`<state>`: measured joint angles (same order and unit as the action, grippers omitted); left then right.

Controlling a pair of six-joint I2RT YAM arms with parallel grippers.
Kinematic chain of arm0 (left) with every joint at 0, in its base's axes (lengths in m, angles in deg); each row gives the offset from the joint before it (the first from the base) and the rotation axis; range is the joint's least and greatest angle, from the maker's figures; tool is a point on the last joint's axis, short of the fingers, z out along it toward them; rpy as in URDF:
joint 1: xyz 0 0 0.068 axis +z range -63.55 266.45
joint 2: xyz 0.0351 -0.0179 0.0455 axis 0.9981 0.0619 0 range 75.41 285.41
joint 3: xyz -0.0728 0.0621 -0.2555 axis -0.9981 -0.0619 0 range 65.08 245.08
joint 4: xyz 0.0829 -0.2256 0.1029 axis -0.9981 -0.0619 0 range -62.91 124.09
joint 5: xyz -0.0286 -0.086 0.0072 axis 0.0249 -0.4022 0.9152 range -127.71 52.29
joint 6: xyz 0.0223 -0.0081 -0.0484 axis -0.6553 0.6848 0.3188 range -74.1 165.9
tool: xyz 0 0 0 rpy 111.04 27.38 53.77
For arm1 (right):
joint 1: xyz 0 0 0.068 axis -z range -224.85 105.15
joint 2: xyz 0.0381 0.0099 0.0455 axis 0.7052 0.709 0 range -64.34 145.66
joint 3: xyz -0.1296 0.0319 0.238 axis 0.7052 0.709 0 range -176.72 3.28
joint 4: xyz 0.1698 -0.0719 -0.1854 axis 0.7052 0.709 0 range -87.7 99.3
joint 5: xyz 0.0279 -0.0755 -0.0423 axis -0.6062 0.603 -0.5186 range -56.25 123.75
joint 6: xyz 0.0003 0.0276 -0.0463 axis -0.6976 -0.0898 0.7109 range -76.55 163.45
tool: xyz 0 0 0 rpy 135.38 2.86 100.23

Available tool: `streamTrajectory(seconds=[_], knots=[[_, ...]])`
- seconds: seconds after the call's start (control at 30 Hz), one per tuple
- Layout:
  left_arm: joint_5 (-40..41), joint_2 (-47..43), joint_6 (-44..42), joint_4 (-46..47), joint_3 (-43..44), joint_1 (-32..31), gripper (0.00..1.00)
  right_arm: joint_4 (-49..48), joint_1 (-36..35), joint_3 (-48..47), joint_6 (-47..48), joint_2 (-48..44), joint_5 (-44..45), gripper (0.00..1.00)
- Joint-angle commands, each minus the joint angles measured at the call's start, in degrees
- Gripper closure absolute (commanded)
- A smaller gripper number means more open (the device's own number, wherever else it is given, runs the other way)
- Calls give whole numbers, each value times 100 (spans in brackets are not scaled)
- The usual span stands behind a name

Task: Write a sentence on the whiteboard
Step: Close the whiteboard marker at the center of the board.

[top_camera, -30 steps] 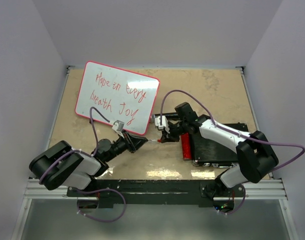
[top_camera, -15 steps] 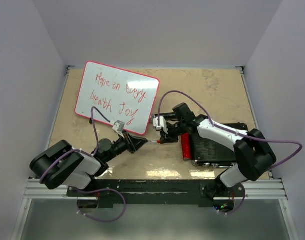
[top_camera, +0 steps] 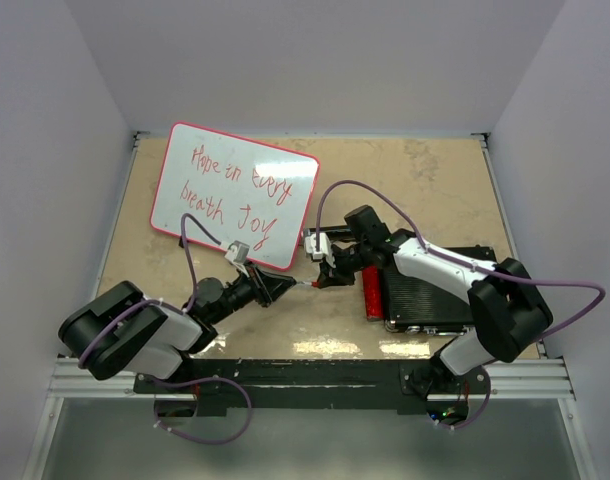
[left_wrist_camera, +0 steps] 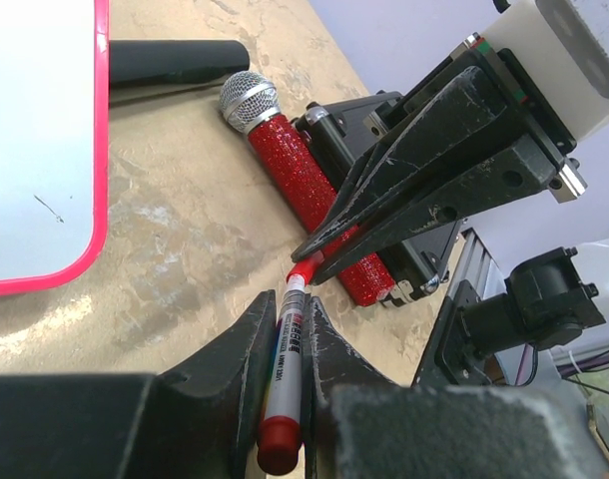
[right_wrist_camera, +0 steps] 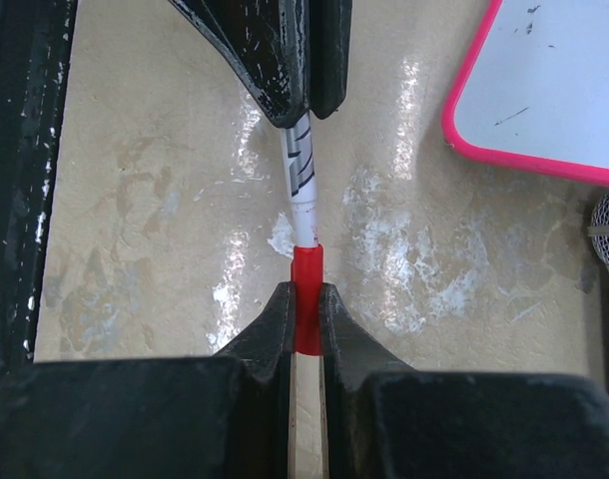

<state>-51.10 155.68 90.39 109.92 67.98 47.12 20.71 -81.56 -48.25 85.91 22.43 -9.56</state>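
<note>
Red plastic marks the joint you are working on: a red cap [right_wrist_camera: 306,267] on the tip of a white marker [right_wrist_camera: 299,165], low in the centre of the top view. Your left tool [left_wrist_camera: 288,304] is clenched on the marker's barrel and your right tool [right_wrist_camera: 305,291] is clenched on the cap. The two point nose to nose just above the counter [top_camera: 405,180].

Gripping both ends lets you work cap and barrel along one line. With two lines already written, I take this for the capping step. Whether the cap is fully seated I cannot tell. Keep both tools on one axis, since a skewed push could let the barrel slip.

Just right of the tools, a red glitter microphone [left_wrist_camera: 304,190] lies against the left edge of a black ribbed case [top_camera: 435,295], under your right arm. They are beside the joint, not in it.

Farther off, at upper left, the whiteboard [top_camera: 173,210] lies skewed on the counter, its near corner close to your left tool. The sentence [top_camera: 240,190] reads "Hope in every breath Joy".
</note>
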Motion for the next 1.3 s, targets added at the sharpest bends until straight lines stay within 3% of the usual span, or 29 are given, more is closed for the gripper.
streamTrajectory(seconds=[0.0,0.37,0.6,0.9,1.03,1.27], knots=[[-111,313,-11,1240,-624,-4,100,-356,-12,-305,-211,-89,-599,100],[81,1570,296,2540,-351,-303,100,-585,-109,-419,-493,34,-1109,100],[626,1334,587,3271,-589,-286,100,-699,-100,-384,-677,-168,-934,100],[715,16,684,2595,-360,-294,100,-321,-108,-893,-897,-335,-1057,100],[601,-651,561,1726,-79,-294,100,-111,-108,-1350,-993,-327,-1241,100],[320,-767,526,812,290,-303,100,443,-144,-1755,-538,-388,-1619,100]])
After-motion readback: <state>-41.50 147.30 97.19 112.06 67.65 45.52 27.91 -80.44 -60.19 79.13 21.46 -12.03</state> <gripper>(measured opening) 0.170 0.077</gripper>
